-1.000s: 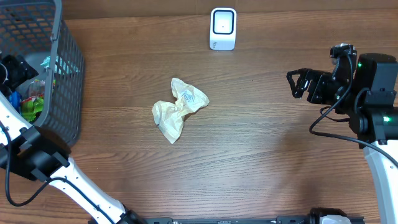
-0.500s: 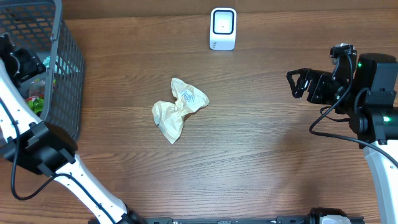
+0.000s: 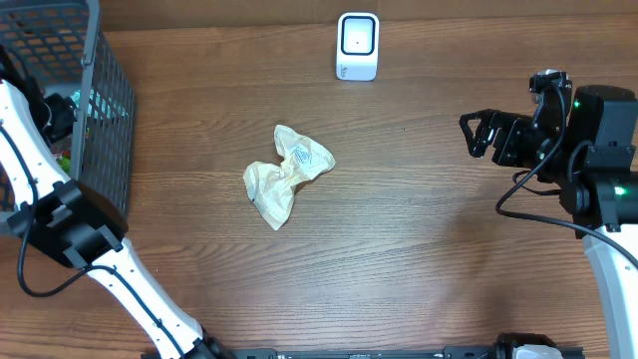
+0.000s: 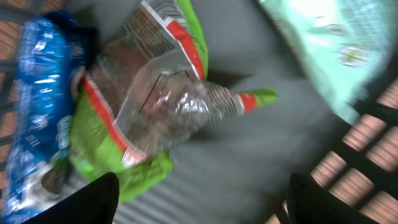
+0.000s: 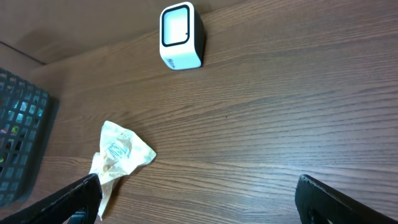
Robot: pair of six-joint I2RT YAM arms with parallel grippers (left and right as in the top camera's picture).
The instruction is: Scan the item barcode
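Left hand (image 4: 200,200) shifted; green packet (image 4: 155,106) seemingly just ahead.

We find the basket (image 3: 105,120) at the far left corner of the table (image 3: 419,249). Our left gripper (image 4: 208,202) hangs inside it, over a packet (image 4: 155,106) that lies between a second packet (image 4: 37,112) and a third packet (image 4: 323,50). The scanner (image 3: 358,46) stands at the far edge, centre. The crumpled wrapper (image 3: 287,174) lies mid-table, in front of the scanner and slightly left. Our right gripper (image 3: 473,136) hovers at the right, well apart from both.
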